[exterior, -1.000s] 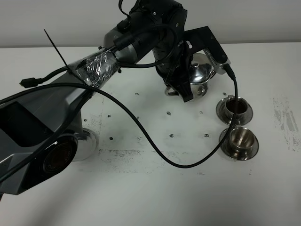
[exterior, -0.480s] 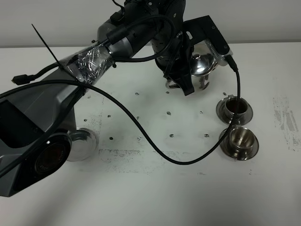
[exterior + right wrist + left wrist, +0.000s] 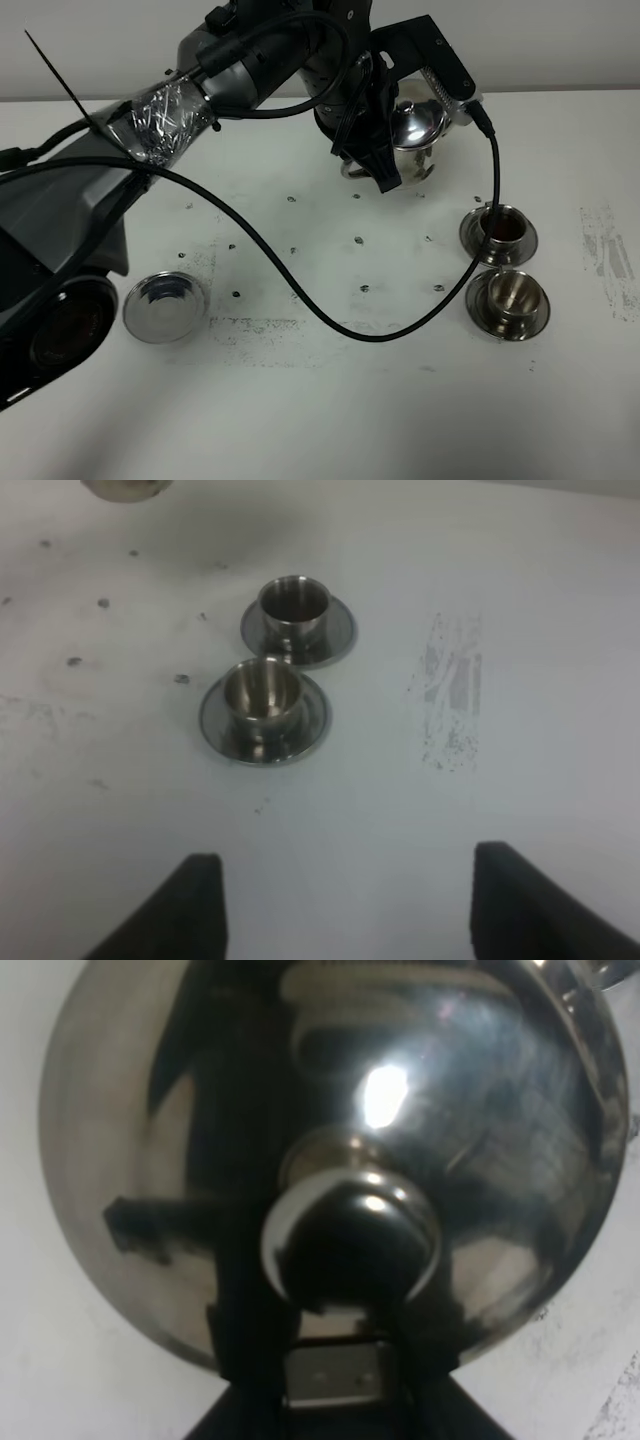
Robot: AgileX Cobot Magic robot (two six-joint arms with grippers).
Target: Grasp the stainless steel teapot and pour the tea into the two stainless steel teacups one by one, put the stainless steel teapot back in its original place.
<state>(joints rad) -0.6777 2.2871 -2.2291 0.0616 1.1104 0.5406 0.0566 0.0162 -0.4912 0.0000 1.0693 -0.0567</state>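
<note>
Spread wide, the right gripper [image 3: 345, 912] hangs over the white table [image 3: 300, 420] with nothing between its dark fingers [image 3: 200, 905]. The high camera does not catch it, so its place against the stainless steel teapot [image 3: 418, 125] cannot be fixed; its own view shows only that both cups lie ahead of it. Well to the near left of the teapot lies a bare steel dish [image 3: 165, 306], apart from everything else. To the teapot's near right stands the near teacup [image 3: 510, 292] on its saucer [image 3: 538, 312], its inside bare steel. Just beyond it, closer to the teapot, the far teacup [image 3: 498, 238] holds the tea [image 3: 505, 226], a reddish-brown pool. A black cable [image 3: 290, 283] drops from the wrist beside the teapot, passes the far teacup's rim and loops across the table. Farthest back, the left gripper [image 3: 386, 170] is clamped on the teapot's handle [image 3: 335, 1375] at the pot's left side, its arm reaching across the middle. The teapot seems lifted clear of the table, though the arm hides its base. From the left wrist, its domed lid [image 3: 200, 1160] and round knob [image 3: 350, 1245] fill the view.
</note>
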